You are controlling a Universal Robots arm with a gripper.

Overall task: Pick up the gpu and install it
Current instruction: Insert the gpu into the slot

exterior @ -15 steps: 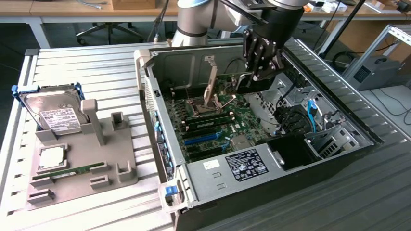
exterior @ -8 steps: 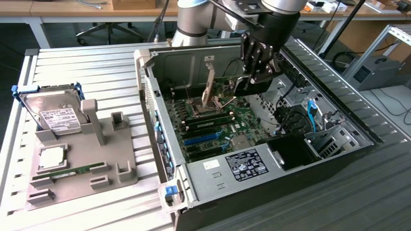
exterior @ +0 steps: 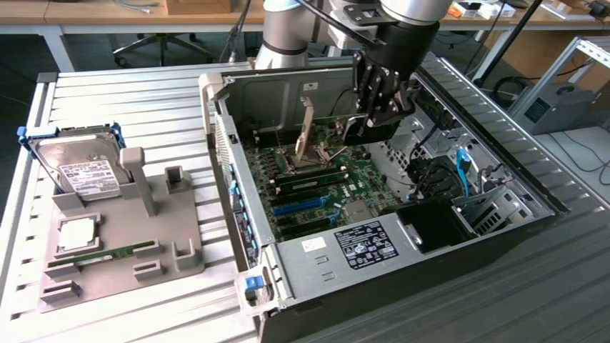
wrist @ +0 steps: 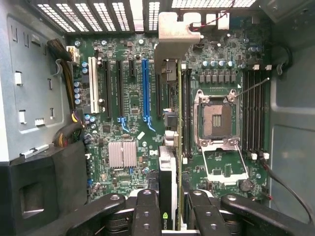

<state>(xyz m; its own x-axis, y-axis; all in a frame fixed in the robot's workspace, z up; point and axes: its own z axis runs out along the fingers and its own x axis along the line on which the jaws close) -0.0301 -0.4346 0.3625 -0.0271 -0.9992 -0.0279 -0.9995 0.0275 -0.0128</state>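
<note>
The gpu (exterior: 368, 131) hangs over the open computer case (exterior: 324, 268), above the motherboard (exterior: 358, 175), with my gripper (exterior: 379, 107) shut on it. In the wrist view I see the gpu (wrist: 170, 128) edge-on, with its silvery end bracket (wrist: 173, 30) at the end away from my gripper (wrist: 171, 212). One black finger (wrist: 147, 209) presses on each side of the card. The card sits between the blue slot (wrist: 145, 88) and the open CPU socket (wrist: 216, 115), apart from the board.
A grey fixture (exterior: 124, 246) at the exterior view's left holds a silver hard drive (exterior: 81, 171), a CPU (exterior: 76, 234) and a green memory stick (exterior: 96, 255). Case walls, black cables (wrist: 288, 189) and a drive cage (exterior: 443, 225) surround the motherboard.
</note>
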